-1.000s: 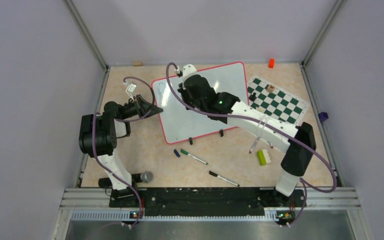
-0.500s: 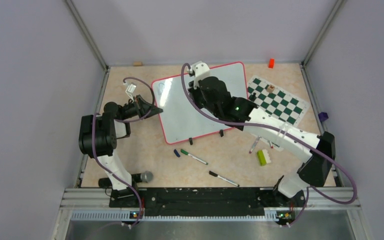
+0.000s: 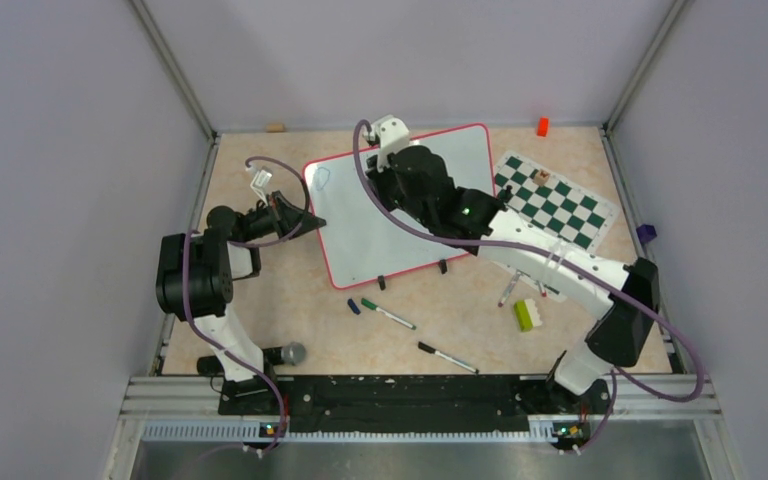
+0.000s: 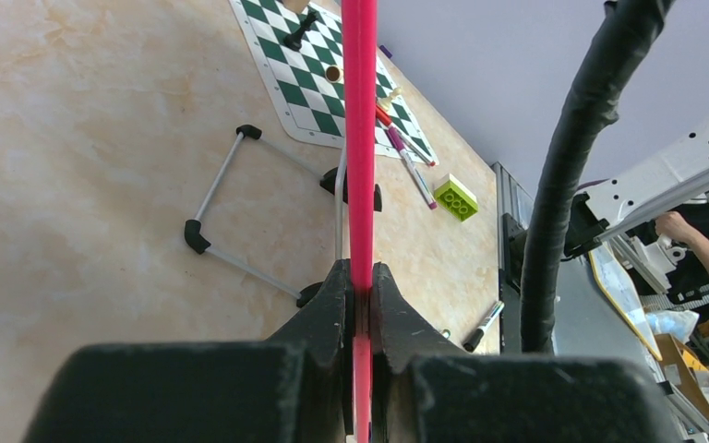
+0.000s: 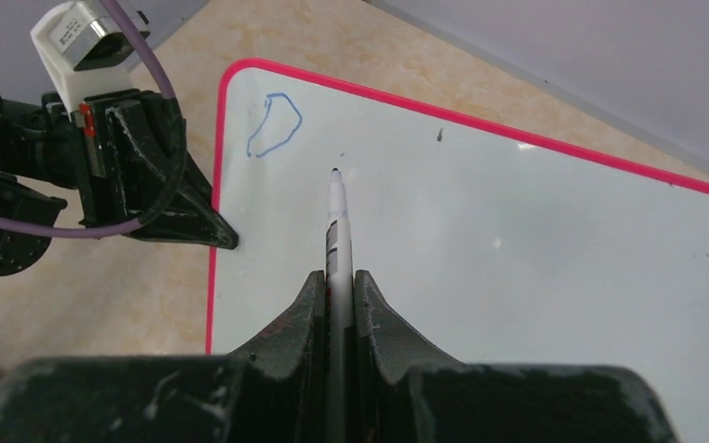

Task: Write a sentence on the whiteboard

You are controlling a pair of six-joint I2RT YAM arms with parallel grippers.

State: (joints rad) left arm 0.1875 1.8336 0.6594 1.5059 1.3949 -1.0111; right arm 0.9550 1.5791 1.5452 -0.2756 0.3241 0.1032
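The whiteboard (image 3: 360,240), white with a red frame, lies tilted at mid table. My left gripper (image 3: 312,222) is shut on the red frame (image 4: 360,138) at the board's left edge. It also shows in the right wrist view (image 5: 212,235). My right gripper (image 3: 378,190) is over the board's upper left and is shut on a white marker (image 5: 337,231). The marker's tip points at the board (image 5: 517,240), just right of a single blue loop (image 5: 272,125). That loop (image 3: 325,178) is all of the sentence that shows; no words are readable.
A green-and-white chess mat (image 3: 550,200) lies right of the board. In front of the board lie a green marker (image 3: 388,314), a blue cap (image 3: 353,307), a black marker (image 3: 448,358) and a green brick (image 3: 526,314). A microphone (image 3: 290,353) lies by the left base.
My right gripper with the marker moved right, away from the blue loop, then came back a little to the left. The left gripper has kept its hold on the frame.
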